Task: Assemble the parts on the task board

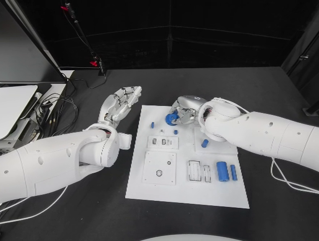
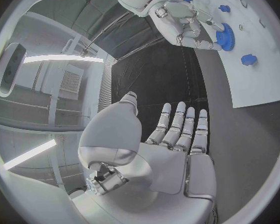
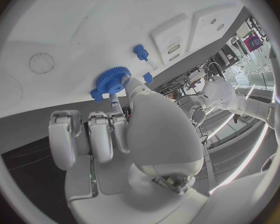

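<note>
Looking down in the head view, the white task board (image 1: 192, 193) lies at the middle of the black table (image 1: 275, 90). The right hand (image 1: 186, 111) rests over the board's far edge with its fingers closed on a blue gear (image 1: 172, 119). A large blue cylinder (image 1: 222, 171) and a slimmer blue pin (image 1: 234, 172) lie side by side near the board's right edge; a small blue peg (image 1: 205, 143) lies farther up. The left hand (image 1: 121, 104) is off the board's left edge, fingers extended and apart, holding nothing.

In the left wrist view, the left hand (image 2: 171, 149) is flat and empty above the table, and the right hand (image 2: 184, 22) pinches the blue gear (image 2: 226, 36) on the board (image 2: 264, 84).

In the right wrist view, the right hand (image 3: 124, 134) has its fingertips (image 3: 135, 86) on the blue gear (image 3: 111, 80), which lies against the board (image 3: 84, 30).
</note>
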`<act>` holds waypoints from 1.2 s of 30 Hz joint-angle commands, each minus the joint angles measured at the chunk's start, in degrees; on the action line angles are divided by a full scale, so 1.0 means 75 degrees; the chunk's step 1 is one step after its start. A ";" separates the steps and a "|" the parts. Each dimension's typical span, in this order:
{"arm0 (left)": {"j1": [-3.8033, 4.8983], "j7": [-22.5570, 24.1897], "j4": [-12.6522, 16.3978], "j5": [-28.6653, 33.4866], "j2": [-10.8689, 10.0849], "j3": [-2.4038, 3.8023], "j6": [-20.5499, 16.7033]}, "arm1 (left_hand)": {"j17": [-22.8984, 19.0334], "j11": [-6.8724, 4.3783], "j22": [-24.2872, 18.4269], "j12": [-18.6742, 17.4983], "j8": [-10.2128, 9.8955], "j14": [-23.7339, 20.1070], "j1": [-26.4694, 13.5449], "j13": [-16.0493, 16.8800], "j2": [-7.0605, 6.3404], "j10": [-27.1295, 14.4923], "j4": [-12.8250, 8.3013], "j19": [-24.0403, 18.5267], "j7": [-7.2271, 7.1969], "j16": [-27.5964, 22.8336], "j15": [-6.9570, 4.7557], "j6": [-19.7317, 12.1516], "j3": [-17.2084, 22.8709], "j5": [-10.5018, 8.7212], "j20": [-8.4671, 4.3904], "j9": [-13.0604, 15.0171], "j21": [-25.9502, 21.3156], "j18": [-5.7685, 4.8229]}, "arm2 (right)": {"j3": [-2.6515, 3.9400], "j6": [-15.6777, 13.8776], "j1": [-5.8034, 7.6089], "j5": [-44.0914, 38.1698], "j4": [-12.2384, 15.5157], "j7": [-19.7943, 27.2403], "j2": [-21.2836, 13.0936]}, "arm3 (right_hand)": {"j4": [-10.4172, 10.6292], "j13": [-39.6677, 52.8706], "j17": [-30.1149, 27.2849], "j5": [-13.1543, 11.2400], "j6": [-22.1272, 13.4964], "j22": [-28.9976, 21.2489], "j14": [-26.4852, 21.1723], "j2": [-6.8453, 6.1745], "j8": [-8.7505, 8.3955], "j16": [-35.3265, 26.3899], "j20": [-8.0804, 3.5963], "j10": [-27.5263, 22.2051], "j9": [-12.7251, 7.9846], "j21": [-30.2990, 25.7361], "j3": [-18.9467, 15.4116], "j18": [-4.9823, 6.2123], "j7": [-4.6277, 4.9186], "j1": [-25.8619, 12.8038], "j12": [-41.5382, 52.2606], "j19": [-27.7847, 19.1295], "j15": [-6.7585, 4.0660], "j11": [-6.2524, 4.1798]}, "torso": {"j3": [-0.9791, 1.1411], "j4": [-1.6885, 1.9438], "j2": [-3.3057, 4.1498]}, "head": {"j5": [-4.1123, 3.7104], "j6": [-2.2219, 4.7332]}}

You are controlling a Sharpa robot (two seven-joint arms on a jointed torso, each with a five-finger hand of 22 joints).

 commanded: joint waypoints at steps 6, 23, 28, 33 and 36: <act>0.0014 0.2067 0.0017 -0.0055 -0.0003 0.0009 0.0023 | -0.0011 0.0045 0.0010 0.0033 0.0029 0.0008 0.0020 -0.0006 0.0071 0.0015 -0.0009 0.0006 0.1094 0.0035 0.0055 0.0049 -0.0061 0.0040 0.0046 -0.0019 0.0040 -0.0021 | 0.0002 0.0583 0.0006 -0.0056 -0.0007 -0.0240 0.0007 | -0.0080 0.2011 0.2008 -0.0311 -0.0639 0.2011 0.0807 -0.0101 -0.0315 0.0019 -0.0256 0.0811 -0.0014 0.0026 -0.0132 -0.0057 -0.0242 -0.0104 0.0019 0.0810 -0.0250 -0.0286 | -0.0003 0.0002 0.0001 | 0.0013 -0.0014; 0.0014 0.2042 0.0007 -0.0054 -0.0014 0.0007 0.0074 | -0.0012 0.0049 0.0013 0.0038 0.0031 0.0013 0.0025 -0.0007 0.0081 0.0020 -0.0010 0.0007 0.1096 0.0039 0.0062 0.0051 -0.0070 0.0045 0.0051 -0.0026 0.0047 -0.0023 | 0.0007 -0.2330 0.0017 0.2535 0.0934 0.2416 -0.0825 | 0.0130 0.2011 0.2008 -0.0635 -0.1004 0.2011 0.0807 -0.0125 -0.0350 0.0019 -0.0549 0.0811 0.0008 0.0026 -0.0399 -0.0057 -0.0655 -0.0295 0.0019 0.0810 -0.0548 -0.0629 | -0.0010 -0.0007 -0.0013 | -0.0053 0.0061; 0.0013 0.2039 -0.0006 -0.0054 -0.0007 0.0006 0.0082 | -0.0012 0.0049 0.0013 0.0038 0.0031 0.0013 0.0025 -0.0007 0.0081 0.0020 -0.0010 0.0007 0.1096 0.0039 0.0062 0.0051 -0.0070 0.0045 0.0051 -0.0026 0.0047 -0.0023 | 0.0009 -0.2594 0.0089 0.3926 0.1614 0.3077 -0.1536 | 0.0202 0.2011 0.2008 -0.0495 -0.0692 0.2011 0.0807 -0.0068 -0.0161 0.0019 -0.0619 0.0811 0.0073 0.0026 -0.0501 -0.0057 -0.0609 -0.0337 0.0019 0.0810 -0.0604 -0.0659 | -0.0005 -0.0020 -0.0010 | -0.0108 0.0076; 0.0013 0.2034 -0.0027 -0.0054 0.0014 0.0006 0.0092 | -0.0012 0.0053 0.0016 0.0044 0.0034 0.0020 0.0031 -0.0007 0.0085 0.0028 -0.0011 0.0008 0.1097 0.0043 0.0068 0.0056 -0.0078 0.0048 0.0056 -0.0030 0.0054 -0.0024 | 0.0004 -0.2398 0.0132 0.4121 0.2065 0.3023 -0.2386 | 0.0344 0.2011 0.2008 -0.0263 -0.0249 0.2011 0.0807 -0.0001 0.0039 0.0019 -0.0572 0.0811 0.0146 0.0026 -0.0641 -0.0057 -0.0367 -0.0544 0.0019 0.0810 -0.0511 -0.0504 | -0.0006 -0.0015 -0.0009 | -0.0229 0.0100; 0.0013 0.2043 -0.0047 -0.0054 0.0029 0.0006 0.0101 | -0.0012 0.0053 0.0016 0.0044 0.0034 0.0020 0.0031 -0.0007 0.0085 0.0028 -0.0011 0.0008 0.1097 0.0043 0.0068 0.0056 -0.0078 0.0048 0.0056 -0.0030 0.0054 -0.0024 | -0.0004 -0.2175 0.0136 0.3560 0.2156 0.2864 -0.2875 | 0.0380 0.2011 0.2008 -0.0263 -0.0151 0.2011 0.0807 -0.0013 0.0063 0.0019 -0.0520 0.0811 0.0153 0.0026 -0.0704 -0.0057 -0.0301 -0.0602 0.0019 0.0810 -0.0444 -0.0434 | 0.0002 -0.0031 -0.0004 | -0.0404 0.0115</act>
